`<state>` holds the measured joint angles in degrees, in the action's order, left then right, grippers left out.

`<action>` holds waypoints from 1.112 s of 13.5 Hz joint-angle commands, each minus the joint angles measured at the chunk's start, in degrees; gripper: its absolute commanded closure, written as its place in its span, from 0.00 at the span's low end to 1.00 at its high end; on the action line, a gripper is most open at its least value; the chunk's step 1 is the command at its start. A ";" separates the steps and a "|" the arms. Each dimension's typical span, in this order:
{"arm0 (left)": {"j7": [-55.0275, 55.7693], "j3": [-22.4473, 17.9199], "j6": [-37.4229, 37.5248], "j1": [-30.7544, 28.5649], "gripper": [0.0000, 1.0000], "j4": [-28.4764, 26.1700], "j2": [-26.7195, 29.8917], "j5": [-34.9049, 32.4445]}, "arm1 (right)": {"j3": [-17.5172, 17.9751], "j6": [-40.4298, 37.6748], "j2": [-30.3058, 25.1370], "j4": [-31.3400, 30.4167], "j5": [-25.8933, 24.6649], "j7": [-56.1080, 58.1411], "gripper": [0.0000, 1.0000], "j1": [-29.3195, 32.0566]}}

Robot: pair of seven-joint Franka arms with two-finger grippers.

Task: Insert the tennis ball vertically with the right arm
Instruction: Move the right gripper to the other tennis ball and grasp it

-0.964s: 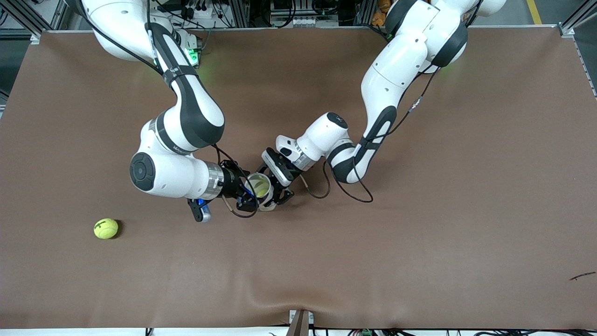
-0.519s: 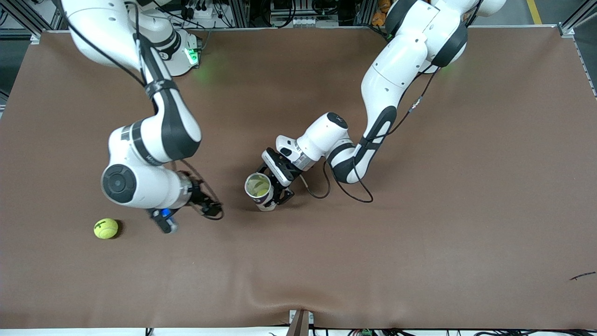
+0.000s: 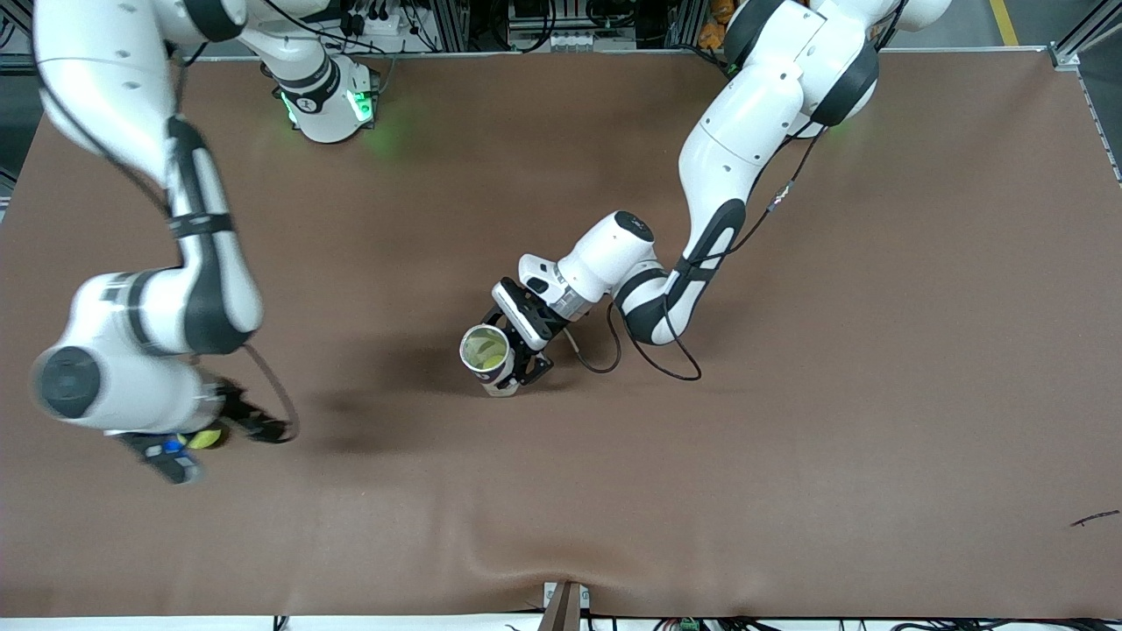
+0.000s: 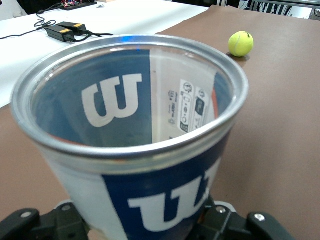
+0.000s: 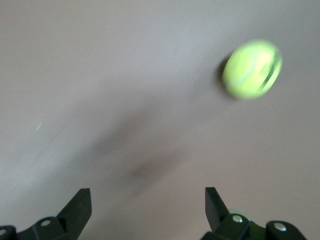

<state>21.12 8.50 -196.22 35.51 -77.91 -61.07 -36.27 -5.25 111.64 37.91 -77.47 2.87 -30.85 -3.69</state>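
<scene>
A yellow-green tennis ball (image 3: 209,437) (image 5: 252,68) (image 4: 241,43) lies on the brown table toward the right arm's end, nearer to the front camera than the can. My right gripper (image 3: 188,445) (image 5: 146,206) hangs open well above the table beside the ball, with nothing between its fingers (image 5: 80,207). The arm's hand hides part of the ball in the front view. My left gripper (image 3: 517,350) (image 4: 145,227) is shut on a blue and white tennis ball can (image 3: 486,352) (image 4: 135,125), held upright mid-table with its mouth open upward. Something yellow-green shows inside it.
The brown mat (image 3: 789,438) covers most of the table. A small dark mark (image 3: 1096,518) lies near the left arm's end. A bracket (image 3: 565,605) sits at the front edge. In the left wrist view a white surface carries a black adapter with cables (image 4: 65,30).
My right arm has swung away from the can toward the right arm's end and now hangs by the loose ball. The left arm and the can have stayed put.
</scene>
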 commanded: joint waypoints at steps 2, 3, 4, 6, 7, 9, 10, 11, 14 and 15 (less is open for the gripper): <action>0.15 -0.76 -0.92 0.44 0.20 0.66 -0.28 -1.00 | 1.29 7.87 4.62 0.48 -2.61 11.15 0.00 7.54; 0.15 -0.77 -0.92 0.44 0.20 0.66 -0.28 -0.91 | 1.29 10.42 5.50 0.56 -2.61 12.30 0.00 8.00; 0.15 -0.77 -0.92 0.44 0.20 0.66 -0.28 -0.91 | 1.21 12.27 6.12 0.48 -2.78 14.31 0.00 8.09; 0.15 -0.77 -0.92 0.44 0.20 0.66 -0.37 -1.00 | 1.21 13.34 6.47 0.48 -4.36 22.20 0.00 8.61; 0.15 -0.77 -0.92 0.44 0.20 0.57 -0.28 -1.00 | 1.29 13.34 6.47 0.48 -4.11 26.24 0.00 8.96; 0.15 -0.68 -0.92 0.44 0.20 0.57 -0.37 -0.91 | 1.29 12.82 6.39 0.13 -4.02 36.33 0.00 9.06; 0.15 -0.68 -0.92 0.44 0.20 0.57 -0.37 -0.82 | 1.29 12.90 6.39 -0.83 -3.93 42.13 0.00 9.23; 0.15 -0.68 -0.92 0.44 0.20 0.48 -0.37 -0.91 | 1.29 13.08 6.47 -1.36 -3.93 46.54 0.00 9.75; 0.15 -0.77 -0.92 0.53 0.20 0.57 -0.72 -0.91 | 1.29 13.08 6.74 -3.82 -3.84 54.22 0.00 10.81; 0.15 -0.77 -0.92 0.53 0.20 0.57 -0.89 -0.91 | 1.29 13.34 6.74 -4.79 -3.84 54.32 0.00 10.81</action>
<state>21.12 8.48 -196.26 35.52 -77.92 -61.12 -36.27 -4.95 124.27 44.98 -80.14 0.08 20.79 6.10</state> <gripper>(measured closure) 0.203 0.000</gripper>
